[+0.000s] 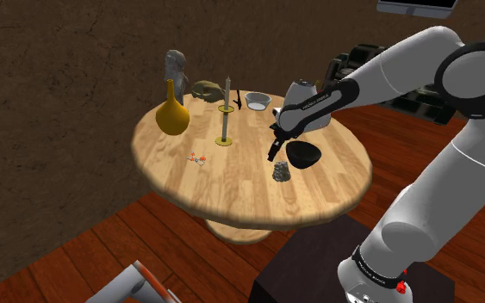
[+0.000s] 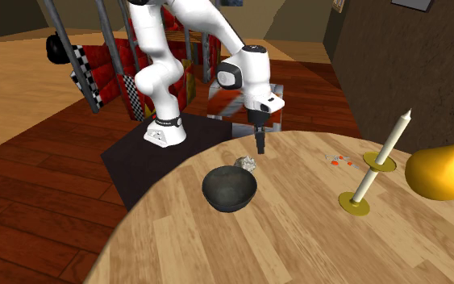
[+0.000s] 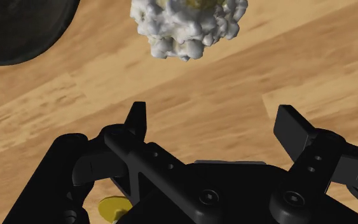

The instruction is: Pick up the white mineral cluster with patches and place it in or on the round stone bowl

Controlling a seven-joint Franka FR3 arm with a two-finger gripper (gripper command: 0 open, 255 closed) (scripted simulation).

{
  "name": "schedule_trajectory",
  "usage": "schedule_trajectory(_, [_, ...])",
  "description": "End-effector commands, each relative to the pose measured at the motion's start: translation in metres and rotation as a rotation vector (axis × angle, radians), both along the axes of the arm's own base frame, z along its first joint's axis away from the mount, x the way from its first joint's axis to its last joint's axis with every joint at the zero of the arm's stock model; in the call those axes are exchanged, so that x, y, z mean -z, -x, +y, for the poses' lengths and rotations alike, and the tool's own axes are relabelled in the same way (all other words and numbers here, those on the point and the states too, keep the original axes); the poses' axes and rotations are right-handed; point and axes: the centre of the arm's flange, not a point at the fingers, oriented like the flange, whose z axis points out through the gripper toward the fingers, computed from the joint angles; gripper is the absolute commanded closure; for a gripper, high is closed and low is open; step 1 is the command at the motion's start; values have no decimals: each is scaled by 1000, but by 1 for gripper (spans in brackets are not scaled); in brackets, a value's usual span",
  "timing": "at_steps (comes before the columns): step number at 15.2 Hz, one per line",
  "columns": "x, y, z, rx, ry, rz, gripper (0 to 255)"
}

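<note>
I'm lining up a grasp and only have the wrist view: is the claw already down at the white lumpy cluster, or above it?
Observer: Above it. In the shoulder view the claw hangs over the table, not touching the cluster.
Operator: Anything in the dark bowl?
Observer: No. The second exterior view looks into the bowl, and nothing lies in it.
Operator: Anything tall nearby?
Observer: A candle stands farther across the table, well apart from the cluster.
</note>
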Motion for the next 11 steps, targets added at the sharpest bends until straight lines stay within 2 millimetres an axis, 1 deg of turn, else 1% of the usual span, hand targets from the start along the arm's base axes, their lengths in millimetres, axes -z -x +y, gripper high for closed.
schedule_trajectory(1, [12, -5, -4, -2, 3, -5, 0])
schedule_trajectory(7, [41, -10, -5, -2, 3, -5, 0])
schedule_trajectory(11, [41, -10, -5, -2, 3, -5, 0])
